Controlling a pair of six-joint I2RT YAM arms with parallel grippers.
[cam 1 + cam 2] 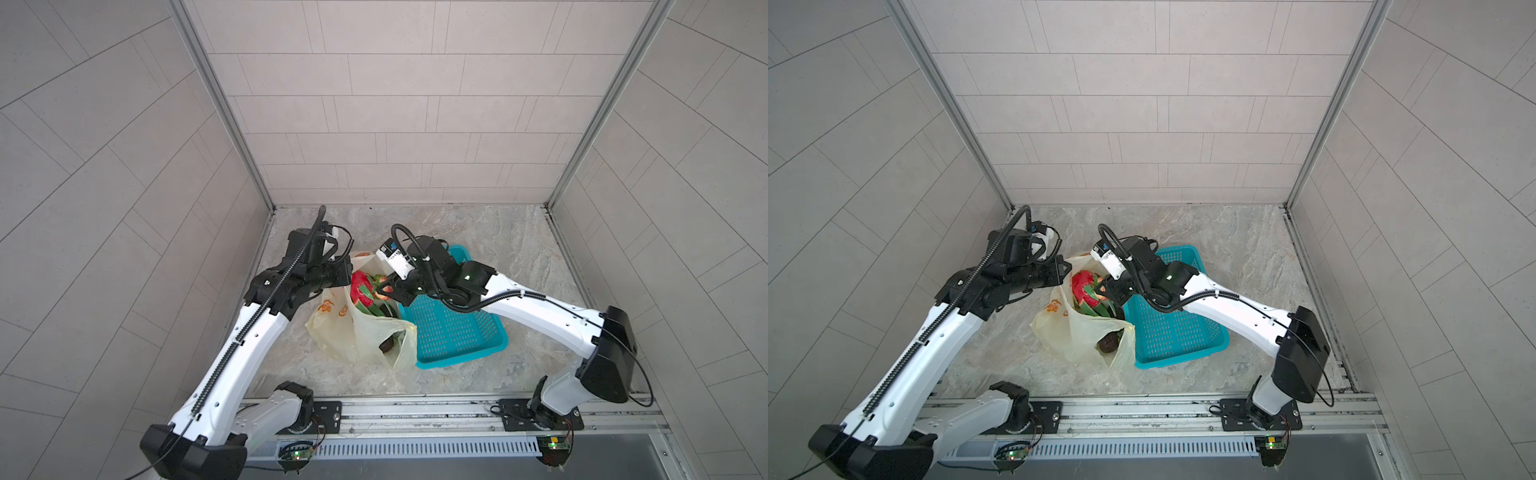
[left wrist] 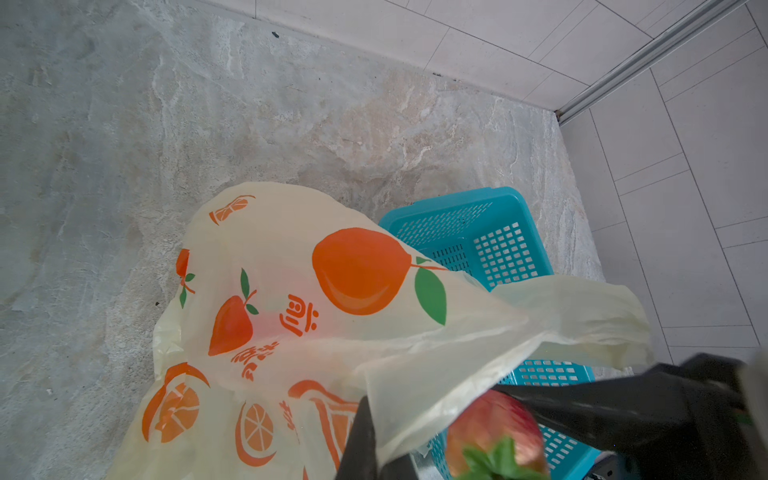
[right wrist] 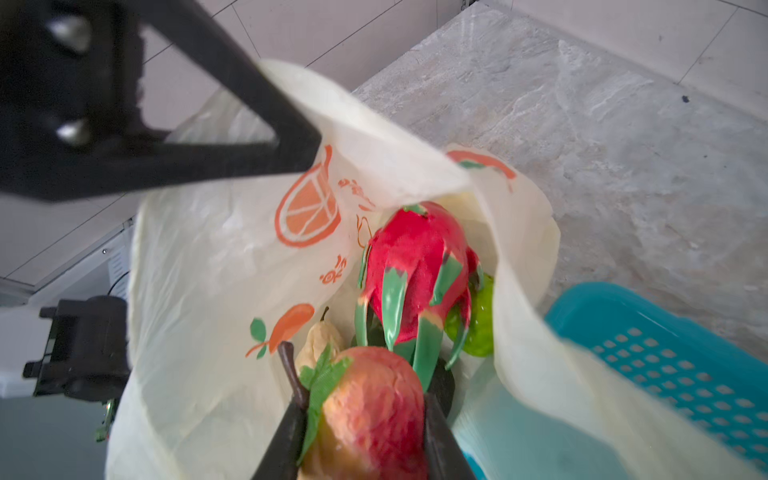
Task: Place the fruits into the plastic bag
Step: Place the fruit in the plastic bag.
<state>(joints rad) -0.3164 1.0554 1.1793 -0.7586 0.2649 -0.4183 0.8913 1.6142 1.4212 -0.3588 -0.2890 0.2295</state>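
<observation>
— Where's the plastic bag (image 1: 357, 332)?
— Mid-counter, touching the teal basket (image 1: 457, 332). The left gripper (image 1: 1064, 269) is clamped on its rim, holding the mouth up.
— And the right gripper (image 1: 386, 289)?
— Gripping a toy apple (image 3: 374, 407) over the mouth, with other fruits in view beneath. A dragon fruit (image 3: 415, 249) lies inside, and a dark piece (image 1: 1108, 343) shows dimly through the film.

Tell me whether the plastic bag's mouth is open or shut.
Open. The left end effector pinches the rim of the plastic bag, holding it up, and the dragon fruit shows inside through the gap.
</observation>
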